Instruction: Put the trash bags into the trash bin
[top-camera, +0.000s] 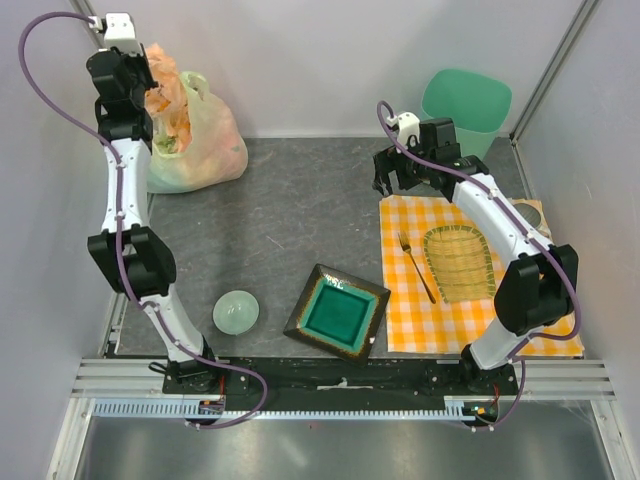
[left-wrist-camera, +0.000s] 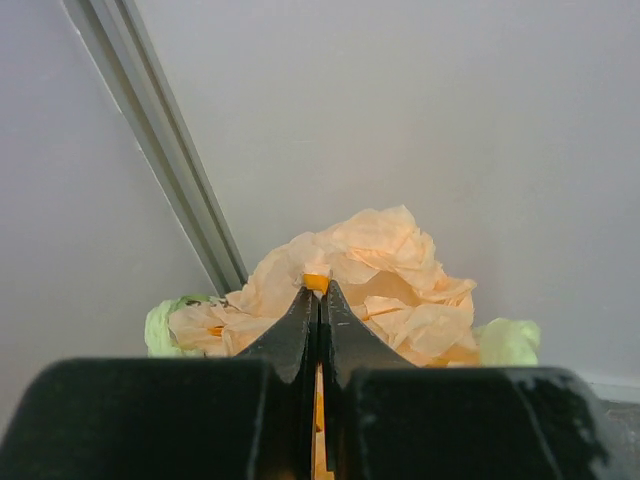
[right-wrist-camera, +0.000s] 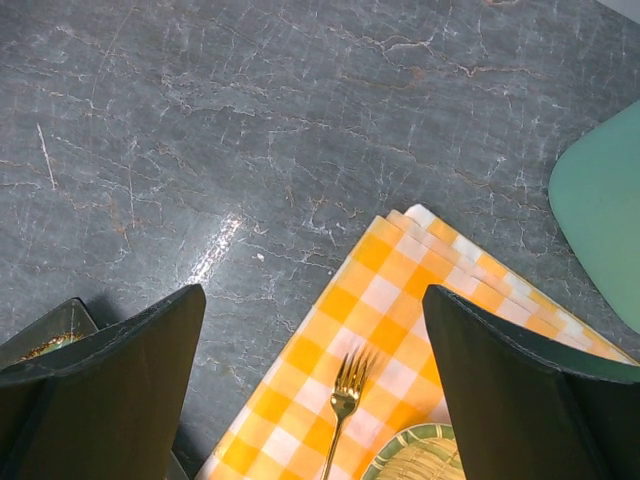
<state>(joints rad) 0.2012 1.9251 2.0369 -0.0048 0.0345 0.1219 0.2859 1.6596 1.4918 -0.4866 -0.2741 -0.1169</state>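
L gripper (left-wrist-camera: 318, 292) is clamping shut on the trash bag (left-wrist-camera: 380, 260) at its bunched top, far-left corner, prob. for lifting toward the trash bin (top-camera: 467, 98) far right, while R gripper (right-wrist-camera: 312, 300) is hanging open, empty.

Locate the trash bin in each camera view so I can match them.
Top external: trash bin stands at the far right corner.
Left wrist: not in it; only the peach trash bag shows.
Right wrist: its mint-green side is at the right edge.
Shared landmark: the gold fork on the yellow checked cloth, in top and right wrist views.
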